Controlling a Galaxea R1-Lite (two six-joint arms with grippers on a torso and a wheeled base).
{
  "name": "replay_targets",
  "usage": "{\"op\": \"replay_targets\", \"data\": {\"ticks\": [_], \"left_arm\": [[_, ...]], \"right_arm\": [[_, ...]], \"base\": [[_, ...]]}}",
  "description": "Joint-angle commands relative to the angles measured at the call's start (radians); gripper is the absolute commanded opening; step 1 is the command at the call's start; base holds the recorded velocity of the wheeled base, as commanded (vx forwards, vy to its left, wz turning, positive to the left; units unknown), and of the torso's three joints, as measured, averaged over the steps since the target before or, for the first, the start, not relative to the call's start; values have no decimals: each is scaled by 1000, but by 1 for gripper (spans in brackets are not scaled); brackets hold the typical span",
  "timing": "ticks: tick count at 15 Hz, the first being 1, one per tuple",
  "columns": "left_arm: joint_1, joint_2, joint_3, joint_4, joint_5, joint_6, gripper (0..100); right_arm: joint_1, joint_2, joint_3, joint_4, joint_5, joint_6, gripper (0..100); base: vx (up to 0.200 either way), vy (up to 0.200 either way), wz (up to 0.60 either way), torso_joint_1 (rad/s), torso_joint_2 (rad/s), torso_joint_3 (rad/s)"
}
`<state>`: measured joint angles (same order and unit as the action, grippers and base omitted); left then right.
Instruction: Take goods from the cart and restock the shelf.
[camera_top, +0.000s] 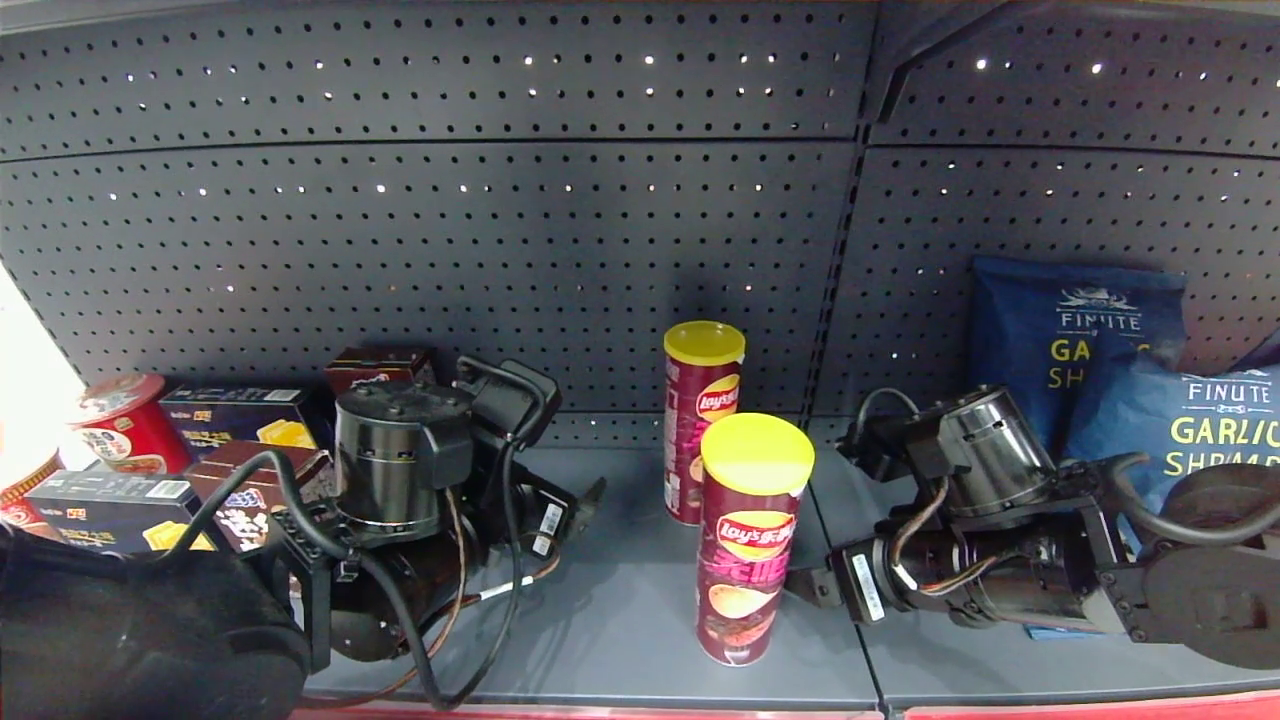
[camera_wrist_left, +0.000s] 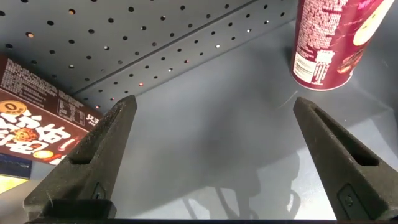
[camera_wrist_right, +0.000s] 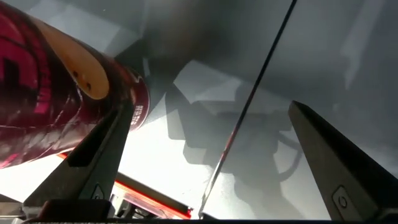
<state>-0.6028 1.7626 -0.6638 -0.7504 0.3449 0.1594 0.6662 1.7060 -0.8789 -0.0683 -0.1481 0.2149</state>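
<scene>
Plainly, a dark grey shelf (camera_top: 620, 600) is being backed by a perforated panel (camera_top: 500, 250), with boxes (camera_top: 240, 415) sitting at its left end and blue bags (camera_top: 1080, 340) at its right. Two yellow-lidded cans are standing upright mid-shelf, the front can (camera_top: 750, 540) ahead of the rear can (camera_top: 700, 420). The left gripper (camera_wrist_left: 212, 102) is being held wide open and empty. The right gripper (camera_wrist_right: 208, 109) is likewise being held wide open, gripping nothing, one finger just beside the front can; the shelf's red front edge (camera_wrist_right: 149, 196) is being shown by its wrist view
</scene>
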Motion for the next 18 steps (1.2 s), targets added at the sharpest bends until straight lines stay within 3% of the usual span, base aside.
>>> {"op": "replay_targets", "data": {"ticks": [1,18], "left_arm": [[0,3,0,-1,0,0,100],[0,5,4,-1,0,0,100]], "right_arm": [[6,-2,0,-1,1,0,100],[39,41,-43,-1,-1,0,100]], "base": [[0,0,0,0,0,0],[0,0,0,0,0,0]]}}
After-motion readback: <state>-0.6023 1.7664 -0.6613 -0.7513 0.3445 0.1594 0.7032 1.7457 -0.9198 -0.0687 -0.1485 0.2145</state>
